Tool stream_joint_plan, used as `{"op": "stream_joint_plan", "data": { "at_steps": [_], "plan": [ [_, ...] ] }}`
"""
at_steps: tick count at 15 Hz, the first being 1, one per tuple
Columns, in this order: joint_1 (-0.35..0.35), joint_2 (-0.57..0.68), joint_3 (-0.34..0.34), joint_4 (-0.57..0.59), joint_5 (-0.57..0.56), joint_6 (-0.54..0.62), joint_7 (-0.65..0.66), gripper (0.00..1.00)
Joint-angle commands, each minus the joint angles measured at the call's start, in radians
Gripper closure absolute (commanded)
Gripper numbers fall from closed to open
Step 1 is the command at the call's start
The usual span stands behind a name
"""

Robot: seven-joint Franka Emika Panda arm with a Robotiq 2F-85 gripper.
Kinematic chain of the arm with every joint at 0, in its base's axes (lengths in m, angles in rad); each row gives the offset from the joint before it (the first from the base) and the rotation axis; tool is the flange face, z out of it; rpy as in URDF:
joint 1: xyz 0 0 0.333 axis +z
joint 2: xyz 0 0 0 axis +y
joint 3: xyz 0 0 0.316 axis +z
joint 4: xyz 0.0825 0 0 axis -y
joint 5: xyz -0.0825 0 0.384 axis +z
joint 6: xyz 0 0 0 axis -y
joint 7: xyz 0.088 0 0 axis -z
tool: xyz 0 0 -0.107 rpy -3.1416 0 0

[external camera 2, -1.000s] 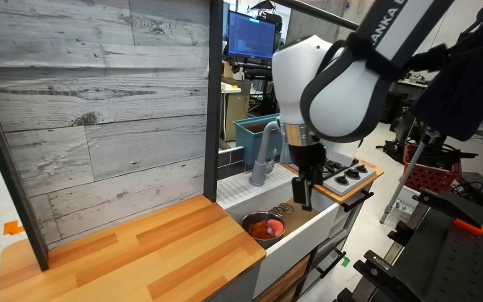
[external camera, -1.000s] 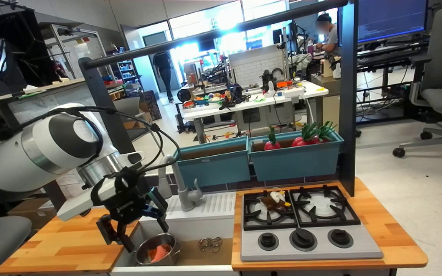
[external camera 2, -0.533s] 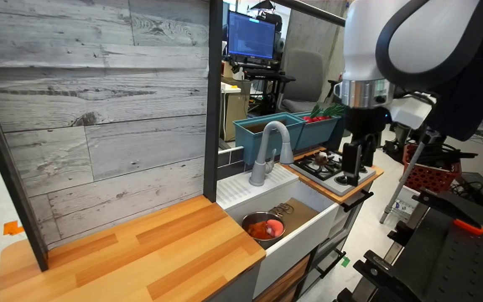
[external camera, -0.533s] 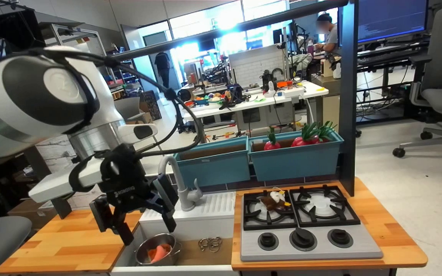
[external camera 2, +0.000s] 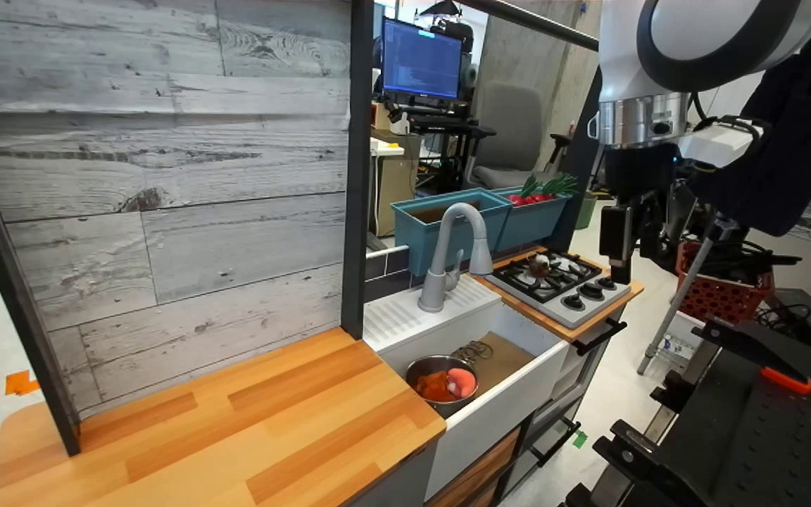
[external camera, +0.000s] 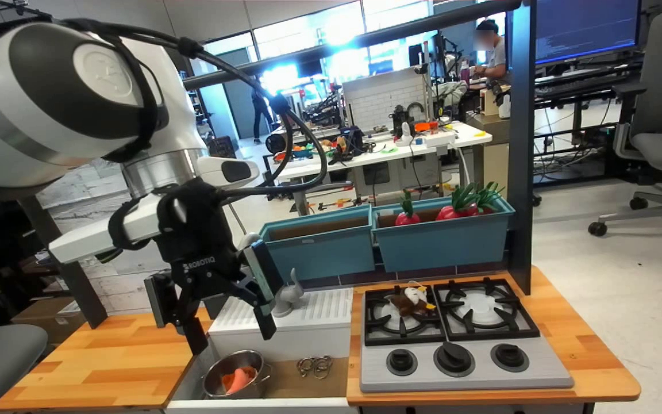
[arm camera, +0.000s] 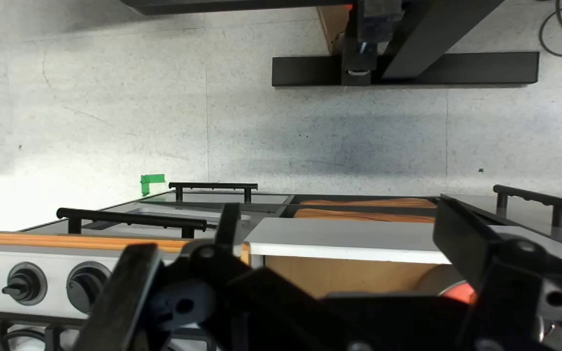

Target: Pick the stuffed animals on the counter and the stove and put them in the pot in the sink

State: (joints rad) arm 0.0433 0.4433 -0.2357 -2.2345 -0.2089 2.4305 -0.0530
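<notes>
White “ROBOTIQ” lettering [external camera: 200, 264] is seen on the gripper [external camera: 231, 333], its fingers [external camera: 266, 323] spread apart; orange-and-pink plush [external camera: 239, 379] is held in the pot [external camera: 227, 363], a brown-and-white toy [external camera: 408, 303] borne by the stove [external camera: 482, 369].

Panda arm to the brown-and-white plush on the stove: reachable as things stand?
Probably yes. The plush lies atop the stove, uncovered in both exterior views, and the gripper is open and empty. Actual reach I can't confirm.
</notes>
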Motion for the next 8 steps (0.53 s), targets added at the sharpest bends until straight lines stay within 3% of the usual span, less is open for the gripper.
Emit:
{"op": "stream_joint_plan", "data": {
  "at_steps": [1, 3, 5, 8],
  "plan": [
    [-0.037, -0.003, 0.036, 0.004, -0.024, -0.006, 0.017, 0.00],
    [-0.037, -0.003, 0.036, 0.004, -0.024, -0.006, 0.017, 0.00],
    [-0.016, -0.043, 0.027, -0.021, -0.104, 0.070, 0.023, 0.00],
    [-0.060, -0.034, 0.068, 0.071, -0.058, 0.177, -0.015, 0.00]
  ]
}}
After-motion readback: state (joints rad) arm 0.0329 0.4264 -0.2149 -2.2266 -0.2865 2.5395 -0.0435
